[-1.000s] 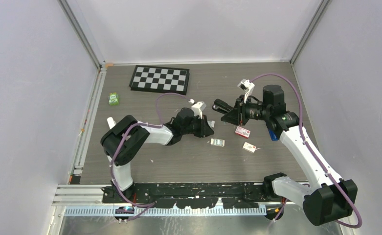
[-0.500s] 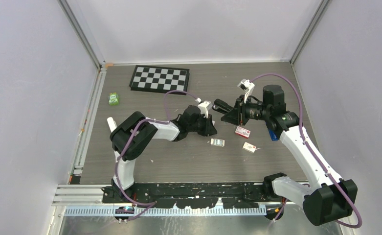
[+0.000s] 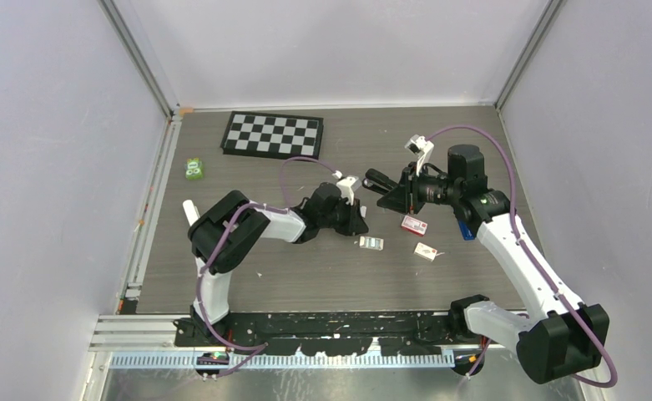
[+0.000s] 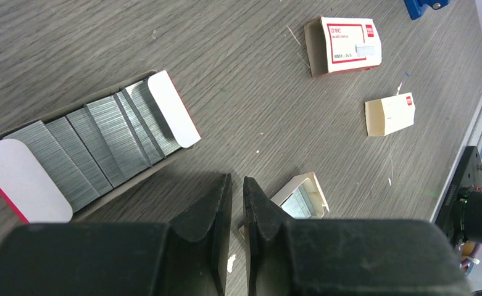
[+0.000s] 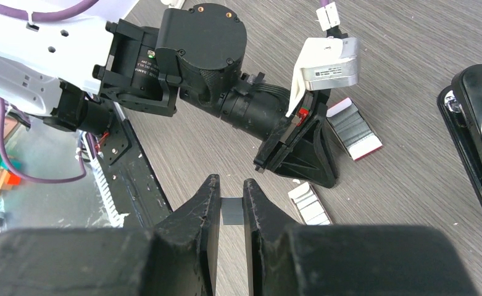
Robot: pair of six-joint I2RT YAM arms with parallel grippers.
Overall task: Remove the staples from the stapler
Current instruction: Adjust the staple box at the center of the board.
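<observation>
right fingers (image 5: 204, 209) pinch a staple strip (image 5: 231, 211); left fingers (image 4: 216, 209) sit nearly closed, empty. lower the strip flat onto the tabletop (image 5: 411, 61) before releasing.

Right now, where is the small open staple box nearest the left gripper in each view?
Top external: small open staple box, mid-table, just right of the left gripper.
Left wrist: lower centre, right of the left gripper.
Right wrist: lower centre, just below the left gripper.
Shared landmark: the left gripper.
</observation>
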